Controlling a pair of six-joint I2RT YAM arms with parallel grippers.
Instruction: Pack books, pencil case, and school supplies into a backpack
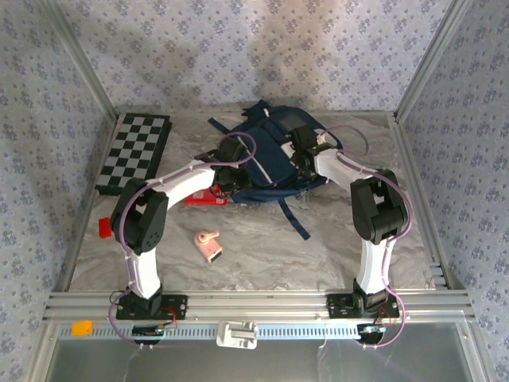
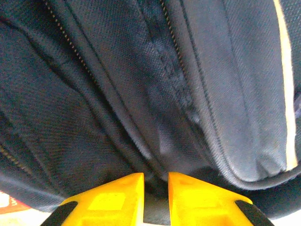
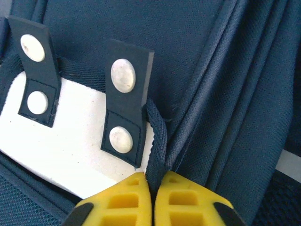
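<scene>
A crinkled grey table (image 1: 262, 255) bears the backpack (image 1: 270, 151) between floral walls (image 1: 238, 48).

Navy backpack (image 2: 117, 84) fabric close up, woven texture, several folds and seams running diagonally. Zipper teeth (image 2: 70, 47) run top left toward centre, and a second zipper line sits at top centre. Pale piping (image 2: 284, 94) runs down the right edge. Left gripper (image 2: 156, 197) is at bottom centre, its yellow fingers (image 2: 113, 202) apart with a clear gap and dark fabric showing between them. A corner of a red pack (image 2: 7, 205) with white marks shows bottom left, under the backpack edge.
</scene>
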